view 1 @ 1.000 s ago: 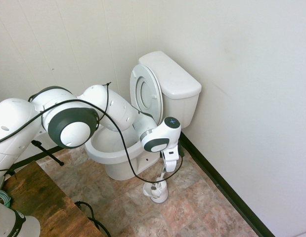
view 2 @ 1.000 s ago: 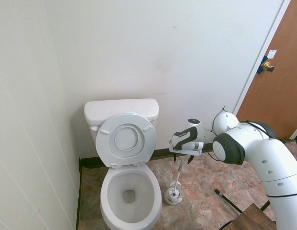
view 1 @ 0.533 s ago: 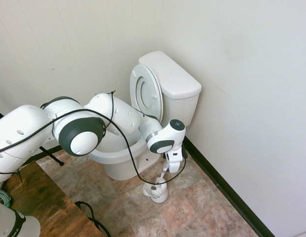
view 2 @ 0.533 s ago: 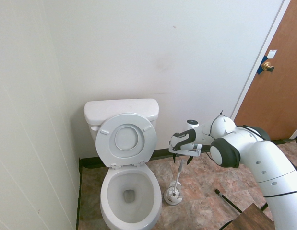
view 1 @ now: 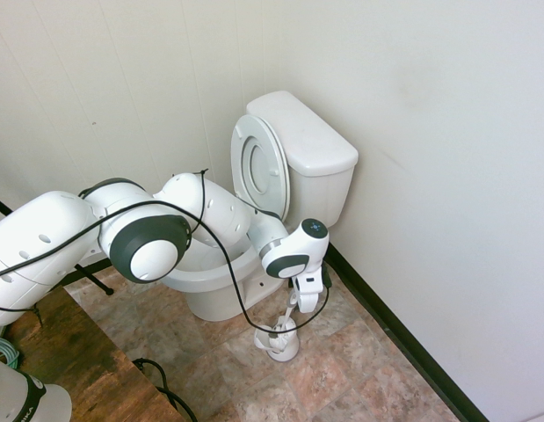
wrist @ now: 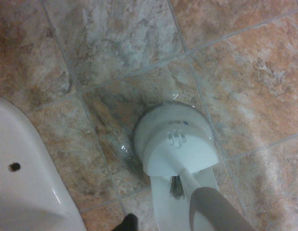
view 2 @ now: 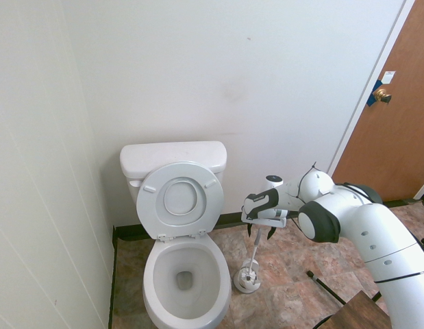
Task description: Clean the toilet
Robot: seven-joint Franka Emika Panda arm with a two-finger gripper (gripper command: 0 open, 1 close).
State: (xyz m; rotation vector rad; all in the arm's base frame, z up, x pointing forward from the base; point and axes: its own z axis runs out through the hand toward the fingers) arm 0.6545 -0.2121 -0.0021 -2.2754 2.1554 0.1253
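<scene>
Your gripper (view 2: 258, 232) sat around the brush handle (view 2: 255, 248); finger state could not be told. Brush stood in its white holder (view 2: 246, 279), at the toilet's (view 2: 186, 274) 3 o'clock in the second exterior view. Holder print was unreadable.

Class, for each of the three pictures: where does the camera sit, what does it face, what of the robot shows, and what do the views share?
First exterior: high, beside the glossy white ceramic toilet; arm enters from the picture's left.
Second exterior: high, facing the toilet head-on; arm enters from the right.
Wrist: looks down at tiled floor; a dark gripper fingertip shows at the bottom edge.
Shared: all show the small white brush holder.
</scene>
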